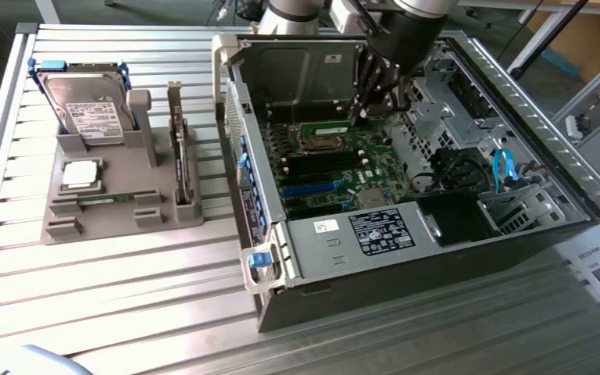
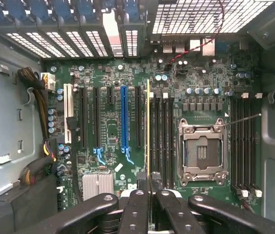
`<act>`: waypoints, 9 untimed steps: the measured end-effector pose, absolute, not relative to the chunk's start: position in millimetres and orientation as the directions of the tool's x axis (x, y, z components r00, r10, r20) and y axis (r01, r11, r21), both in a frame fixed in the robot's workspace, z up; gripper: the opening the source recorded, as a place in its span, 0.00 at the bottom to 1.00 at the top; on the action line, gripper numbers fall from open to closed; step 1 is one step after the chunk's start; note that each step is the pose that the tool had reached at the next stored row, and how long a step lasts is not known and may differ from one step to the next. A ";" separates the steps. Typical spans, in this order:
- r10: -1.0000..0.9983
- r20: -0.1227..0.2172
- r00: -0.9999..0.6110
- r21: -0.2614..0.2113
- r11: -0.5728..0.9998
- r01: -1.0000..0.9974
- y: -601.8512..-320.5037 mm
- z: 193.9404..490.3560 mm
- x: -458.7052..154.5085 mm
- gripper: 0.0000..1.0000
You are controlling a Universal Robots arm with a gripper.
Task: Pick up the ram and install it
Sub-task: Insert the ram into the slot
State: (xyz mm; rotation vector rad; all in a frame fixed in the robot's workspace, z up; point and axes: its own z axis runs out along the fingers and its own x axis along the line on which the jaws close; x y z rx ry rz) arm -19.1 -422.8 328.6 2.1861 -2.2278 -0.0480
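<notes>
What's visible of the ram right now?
The ram shows edge-on as a thin, straight yellow-green strip, clamped between the fingers of the shut gripper. It hangs over the motherboard, parallel to the black memory slots beside the empty CPU socket. Whether it touches a slot is unclear.

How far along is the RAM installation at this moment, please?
Picking up looks done: the ram is clamped edge-on in the gripper inside the computer case. In hand: it hangs over the motherboard beside the black memory slots. Left: seating it, since it does not look pressed into a slot yet.
</notes>
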 end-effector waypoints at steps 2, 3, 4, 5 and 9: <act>-1.000 -0.007 -0.019 0.036 0.019 -0.999 -422.8 326.2 -19.1 0.12; -1.000 -0.007 -0.019 0.036 0.019 -0.999 -422.8 325.2 -19.1 0.12; -1.000 -0.007 -0.019 0.036 0.019 -0.999 -422.8 324.1 -19.1 0.12; -1.000 -0.007 -0.019 0.036 0.019 -0.999 -422.8 323.0 -19.1 0.12; -1.000 -0.007 -0.019 0.036 0.019 -0.999 -422.8 318.0 -19.1 0.12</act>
